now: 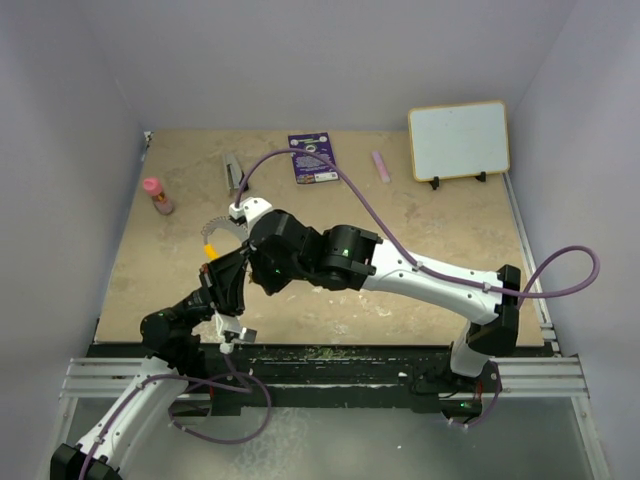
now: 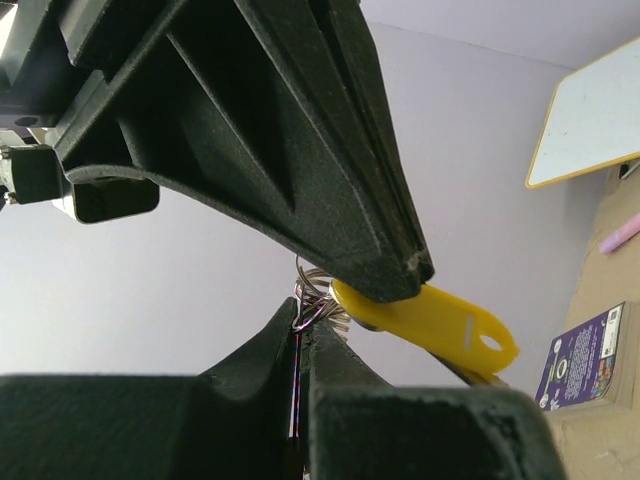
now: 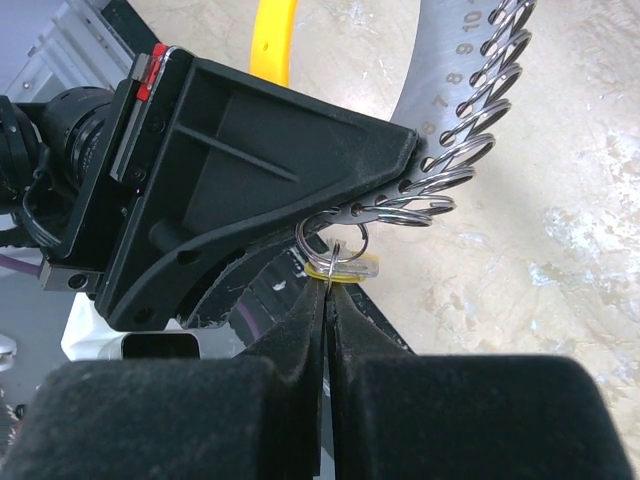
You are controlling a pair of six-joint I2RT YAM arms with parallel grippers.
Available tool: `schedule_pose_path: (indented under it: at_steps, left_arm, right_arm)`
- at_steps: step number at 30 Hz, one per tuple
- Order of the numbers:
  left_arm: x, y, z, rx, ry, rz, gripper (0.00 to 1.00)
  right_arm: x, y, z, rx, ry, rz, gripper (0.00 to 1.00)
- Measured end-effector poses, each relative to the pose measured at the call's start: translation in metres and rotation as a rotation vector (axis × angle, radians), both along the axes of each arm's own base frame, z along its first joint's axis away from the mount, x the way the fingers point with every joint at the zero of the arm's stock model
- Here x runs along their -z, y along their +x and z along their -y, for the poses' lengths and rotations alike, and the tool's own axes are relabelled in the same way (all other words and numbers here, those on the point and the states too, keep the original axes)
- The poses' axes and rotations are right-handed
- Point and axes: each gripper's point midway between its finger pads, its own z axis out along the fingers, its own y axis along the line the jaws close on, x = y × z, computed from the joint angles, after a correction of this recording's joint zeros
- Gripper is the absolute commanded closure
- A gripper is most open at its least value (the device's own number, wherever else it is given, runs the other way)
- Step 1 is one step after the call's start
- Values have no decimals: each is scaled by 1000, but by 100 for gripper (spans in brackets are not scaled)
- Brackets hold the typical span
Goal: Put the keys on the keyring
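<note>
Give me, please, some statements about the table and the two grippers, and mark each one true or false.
1. The right gripper is closed on a yellow tag. True.
2. The whiteboard lies flat in the middle of the table. False: it stands propped at the far right corner.
3. The grey numbered strip carries a row of metal rings. True.
4. The purple card is in the left gripper. False: it lies on the table near the far edge.
5. The pink-capped bottle is on the table's left side. True.
</note>
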Motion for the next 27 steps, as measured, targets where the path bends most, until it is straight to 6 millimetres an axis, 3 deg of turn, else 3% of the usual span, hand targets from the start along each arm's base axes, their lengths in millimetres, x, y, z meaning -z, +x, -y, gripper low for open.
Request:
schedule_pose_path:
  at_steps: [27]
  left_arm:
    - [-1,0,-1,-6,-8,2,97]
  right_arm:
    - [-6,-12,-18,-33,62,10,100]
